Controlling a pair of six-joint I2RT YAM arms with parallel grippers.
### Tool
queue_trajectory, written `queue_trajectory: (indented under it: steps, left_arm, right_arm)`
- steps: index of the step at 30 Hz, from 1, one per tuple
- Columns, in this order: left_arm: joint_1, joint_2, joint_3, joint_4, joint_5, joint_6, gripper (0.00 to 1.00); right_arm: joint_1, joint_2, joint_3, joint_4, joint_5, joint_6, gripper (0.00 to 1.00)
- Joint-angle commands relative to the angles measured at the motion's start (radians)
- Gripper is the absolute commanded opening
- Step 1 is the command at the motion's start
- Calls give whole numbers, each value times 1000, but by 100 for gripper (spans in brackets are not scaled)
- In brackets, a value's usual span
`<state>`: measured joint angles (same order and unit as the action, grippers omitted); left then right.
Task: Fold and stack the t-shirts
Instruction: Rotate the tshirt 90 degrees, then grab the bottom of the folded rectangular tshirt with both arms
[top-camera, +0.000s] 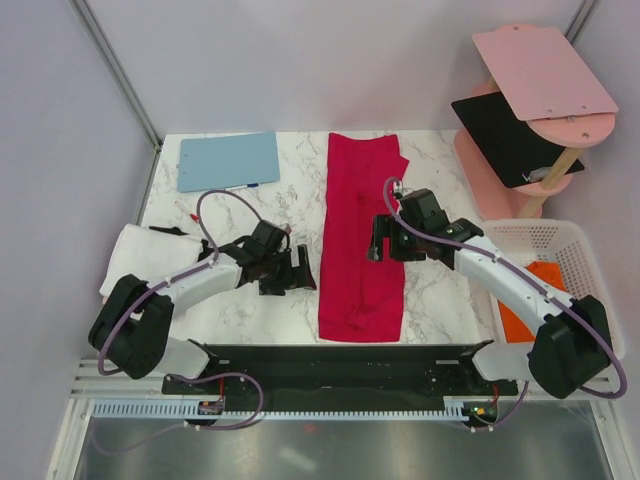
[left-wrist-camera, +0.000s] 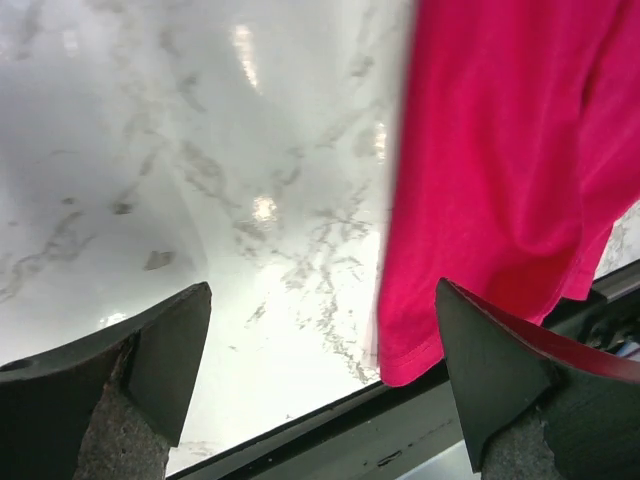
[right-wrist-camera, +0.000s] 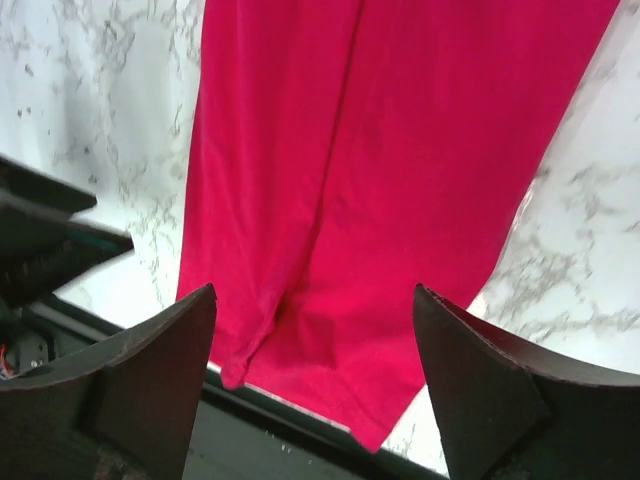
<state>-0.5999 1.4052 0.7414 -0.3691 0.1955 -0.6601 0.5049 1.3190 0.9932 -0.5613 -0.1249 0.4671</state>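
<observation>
Top external: left gripper (top-camera: 305, 270), right gripper (top-camera: 376, 240) wide and empty, red shirt (top-camera: 355, 290) by their fingers (top-camera: 374, 252); could bunch if grabbed crooked.

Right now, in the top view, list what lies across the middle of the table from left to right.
white t-shirt → left gripper → crimson red t-shirt → white basket

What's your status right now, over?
Both sets of jaws open, empty. Crimson t-shirt lies flat, folded into a long strip. Nothing lying on it.
</observation>
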Motion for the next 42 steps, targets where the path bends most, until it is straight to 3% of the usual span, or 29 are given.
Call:
queue_trajectory:
  steps: [1, 8, 15, 26, 29, 33, 36, 42]
  left_arm:
    - [92, 17, -28, 65, 136, 53, 100]
    - [114, 51, -28, 70, 153, 66, 100]
    - [118, 46, -45, 73, 142, 70, 100]
    - [124, 20, -59, 61, 130, 80, 99]
    - [127, 9, -63, 55, 122, 82, 99]
    - [129, 1, -71, 45, 116, 85, 99]
    - [130, 0, -76, 42, 111, 86, 99]
    - [132, 6, -79, 42, 101, 86, 99]
  right_arm:
    - [55, -92, -63, -9, -18, 102, 84]
    - [184, -57, -142, 63, -39, 208, 83]
    - [314, 28, -171, 129, -19, 275, 72]
    - [359, 134, -153, 153, 25, 291, 57]
    - [369, 163, -151, 170, 33, 288, 48]
    - [389, 183, -149, 205, 42, 286, 23]
    - [409, 181, -137, 215, 47, 286, 12]
    - [458, 138, -93, 225, 27, 277, 5]
